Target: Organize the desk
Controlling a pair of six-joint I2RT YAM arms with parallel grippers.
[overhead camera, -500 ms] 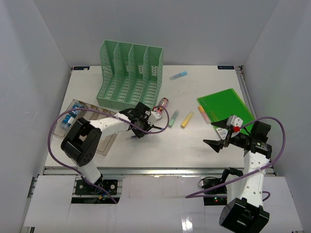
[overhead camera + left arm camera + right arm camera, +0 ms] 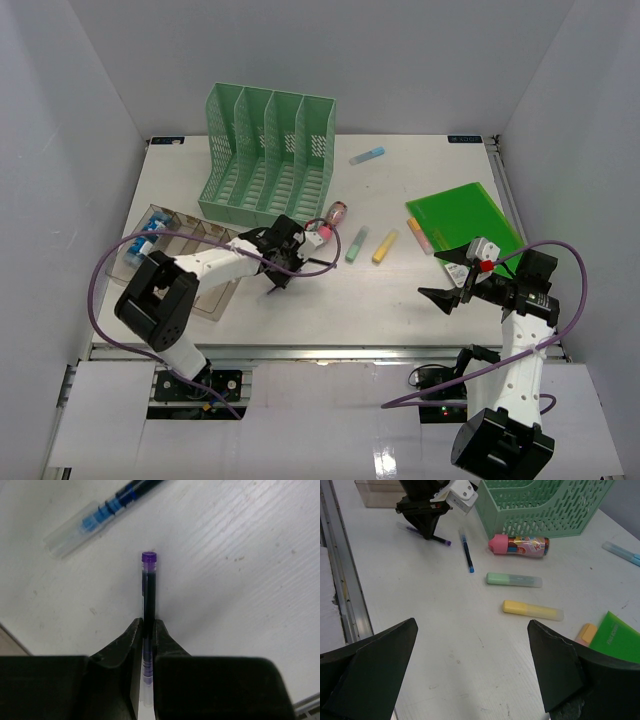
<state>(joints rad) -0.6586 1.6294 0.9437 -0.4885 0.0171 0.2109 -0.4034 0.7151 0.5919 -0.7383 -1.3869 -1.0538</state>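
The white desk (image 2: 400, 300) holds scattered stationery. My left gripper (image 2: 280, 272) is down on the desk in front of the mint-green file rack (image 2: 265, 155). It is shut on a purple-capped pen (image 2: 148, 587) that lies flat on the desk, with its cap sticking out past the fingertips (image 2: 134, 630). The right wrist view also shows this gripper (image 2: 427, 530) pinching the pen (image 2: 442, 541). A blue pen (image 2: 95, 517) lies just beyond it. My right gripper (image 2: 447, 285) is open and empty, hovering over the front right of the desk.
A clear tray (image 2: 160, 240) sits at the left. A pink-capped tube (image 2: 337, 212), a green highlighter (image 2: 356, 244) and a yellow highlighter (image 2: 385, 246) lie mid-desk, and a blue one (image 2: 367, 155) lies at the back. A green folder (image 2: 465, 220) lies at the right.
My left arm has shifted slightly to the left, with the gripper still low on the desk. The right arm has not moved.
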